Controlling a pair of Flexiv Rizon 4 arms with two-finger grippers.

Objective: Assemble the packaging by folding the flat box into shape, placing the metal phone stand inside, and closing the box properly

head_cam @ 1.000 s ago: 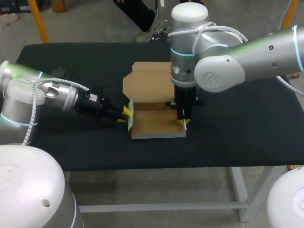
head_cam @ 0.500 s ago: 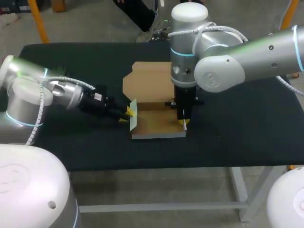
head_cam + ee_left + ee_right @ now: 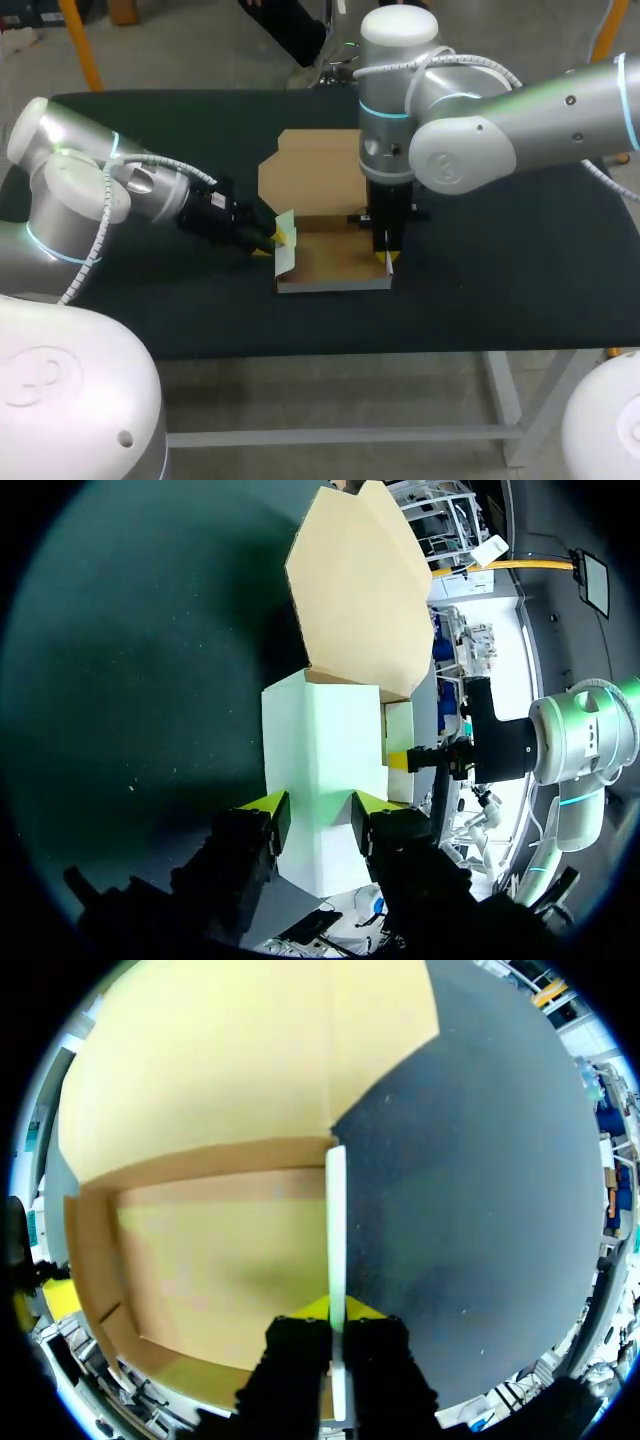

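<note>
Centrally on the dark bench (image 3: 520,270) sits the half-folded cardboard box (image 3: 330,262), with its lid (image 3: 315,175) lying open and flat behind it. The right fingers (image 3: 298,1355) are pinched narrowly on the upright right wall (image 3: 336,1210), one on each side. The left fingers (image 3: 250,850), a little apart and gripping nothing, press against the outer face of the left flap (image 3: 320,750), which tilts inward.

A shallow cardboard box (image 3: 335,262), brown inside and white outside, sits partly folded on the dark table (image 3: 520,270). Its lid (image 3: 312,175) lies flat and open behind the tray. The right wall (image 3: 336,1220) stands upright; the left wall (image 3: 284,248) leans inward.
</note>
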